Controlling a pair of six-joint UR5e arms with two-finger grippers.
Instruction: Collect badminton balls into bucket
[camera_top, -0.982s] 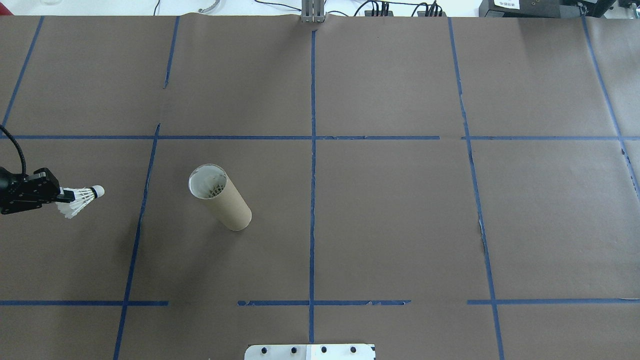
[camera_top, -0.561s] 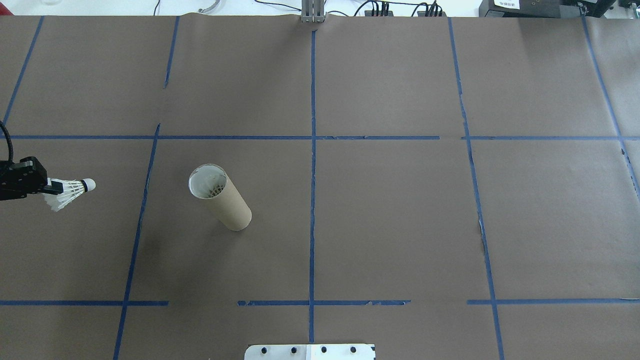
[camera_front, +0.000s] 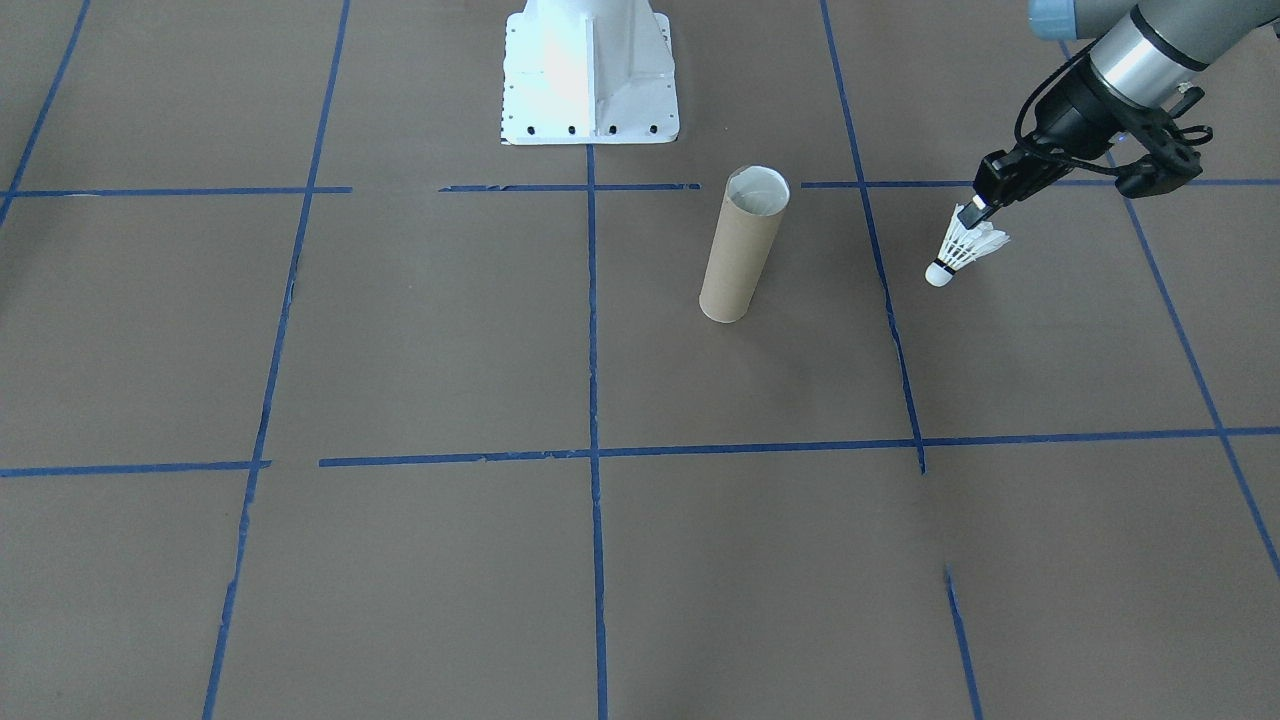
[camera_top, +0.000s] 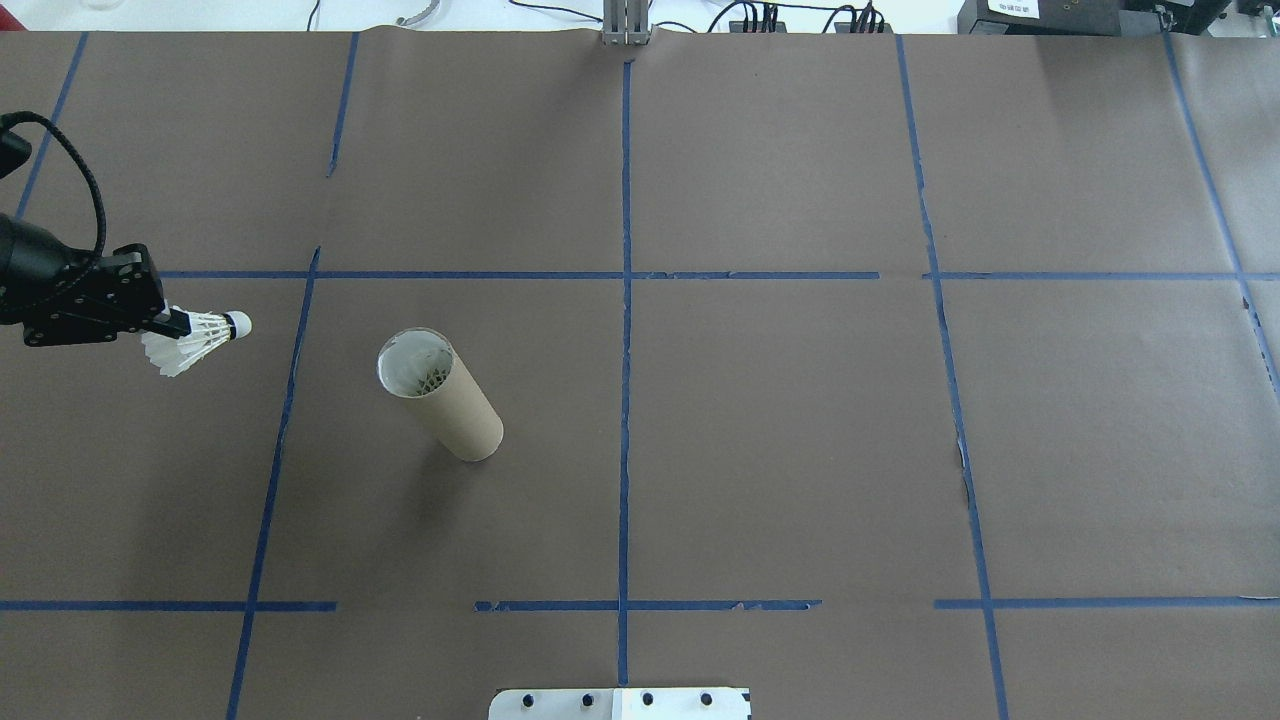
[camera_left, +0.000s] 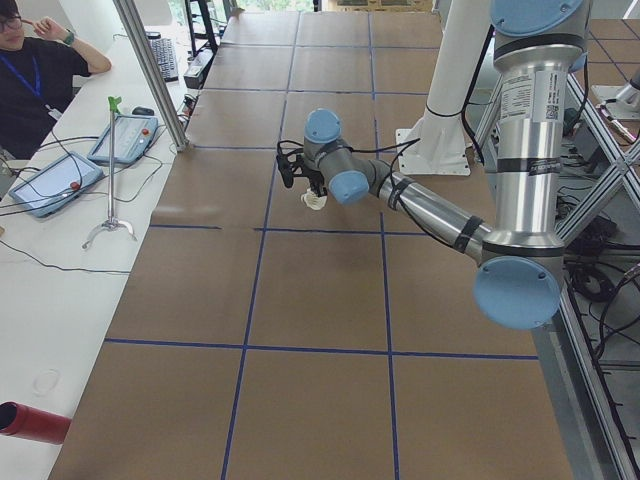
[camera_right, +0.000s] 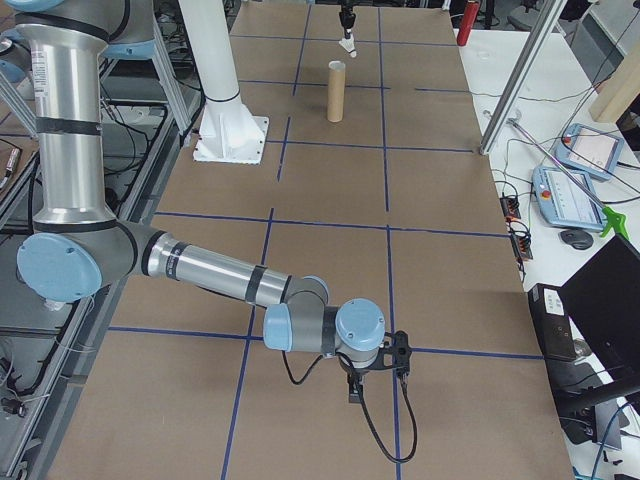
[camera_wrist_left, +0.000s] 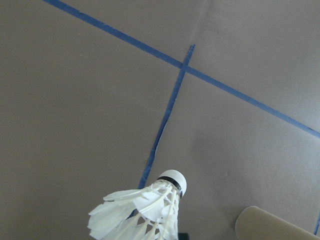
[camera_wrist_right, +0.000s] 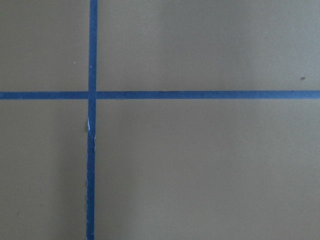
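Left gripper (camera_top: 172, 323) grips shuttlecock (camera_top: 200, 337), apparently airborne, beside bucket (camera_top: 440, 396).

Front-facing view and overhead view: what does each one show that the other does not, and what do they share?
Only the front-facing view shows the white pedestal base nearly whole and the left arm's silver wrist. Only the overhead view shows the cables past the far table edge and the white feathers inside the tube mouth. Both show the left gripper shut on the shuttlecock, held in the air beside the upright cardboard tube, and the blue tape grid. Neither shows the right gripper.
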